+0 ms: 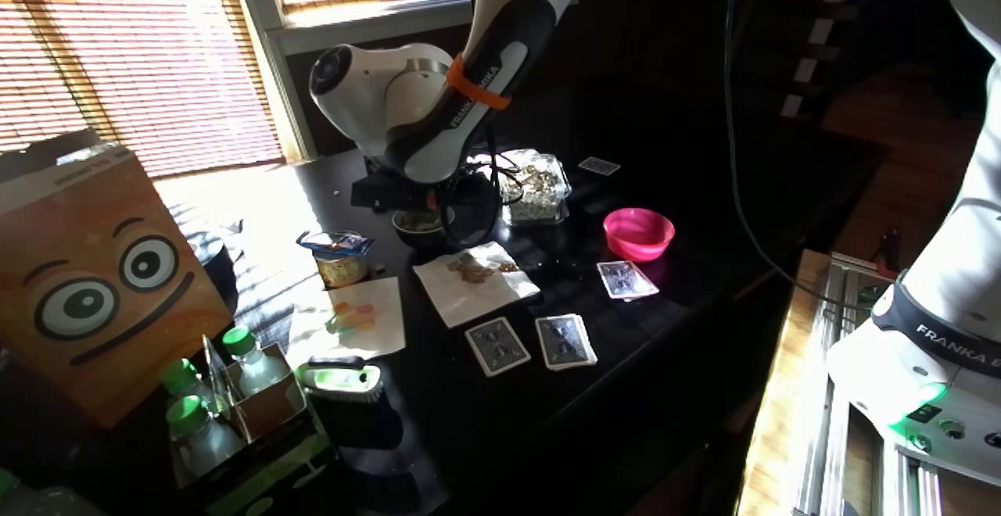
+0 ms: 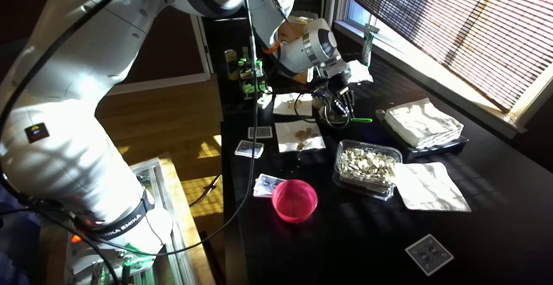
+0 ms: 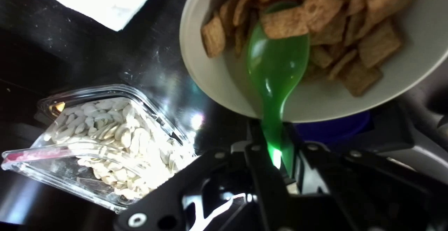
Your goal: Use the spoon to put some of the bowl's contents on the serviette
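A green spoon (image 3: 274,66) is pinched by its handle between the fingers of my gripper (image 3: 271,133). Its scoop end dips into the pale cream bowl (image 3: 224,80) among brown crunchy chips (image 3: 371,45). One chip lies across the scoop and the tip is partly covered. In an exterior view a green end (image 2: 362,120) sticks out beside my fingers. My arm partly hides the bowl (image 1: 426,225) there and in the other picture. The serviette (image 1: 450,301), white and square, lies close to the bowl with brown bits at its middle; it shows also (image 2: 287,138) from across the table.
A clear dish of white seeds (image 3: 115,136) stands beside the bowl. Near it are a pink bowl (image 2: 294,201) and a napkin stack (image 2: 425,123). Another paper with coloured bits (image 1: 383,336), a small can (image 1: 342,270) and playing cards (image 1: 500,348) lie around the serviette.
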Controlling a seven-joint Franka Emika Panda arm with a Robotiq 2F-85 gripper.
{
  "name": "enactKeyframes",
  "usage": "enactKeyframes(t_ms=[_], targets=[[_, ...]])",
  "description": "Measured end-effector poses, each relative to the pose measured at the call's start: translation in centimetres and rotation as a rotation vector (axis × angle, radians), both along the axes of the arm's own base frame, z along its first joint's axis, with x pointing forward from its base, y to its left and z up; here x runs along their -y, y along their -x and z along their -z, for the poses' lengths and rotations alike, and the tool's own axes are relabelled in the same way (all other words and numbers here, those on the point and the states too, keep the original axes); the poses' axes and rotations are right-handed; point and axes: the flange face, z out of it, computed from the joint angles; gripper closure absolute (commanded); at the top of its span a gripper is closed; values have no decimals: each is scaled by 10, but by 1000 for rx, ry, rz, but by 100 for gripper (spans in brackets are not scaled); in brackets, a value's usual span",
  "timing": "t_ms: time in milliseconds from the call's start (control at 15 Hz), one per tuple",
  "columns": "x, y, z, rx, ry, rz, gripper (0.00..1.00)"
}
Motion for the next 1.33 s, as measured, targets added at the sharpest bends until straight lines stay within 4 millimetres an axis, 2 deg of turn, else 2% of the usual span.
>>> enactKeyframes(t_ms=[467,1333], targets=[[-12,8,6,-37,15,14,96],[8,-5,1,25,-118,72,96]])
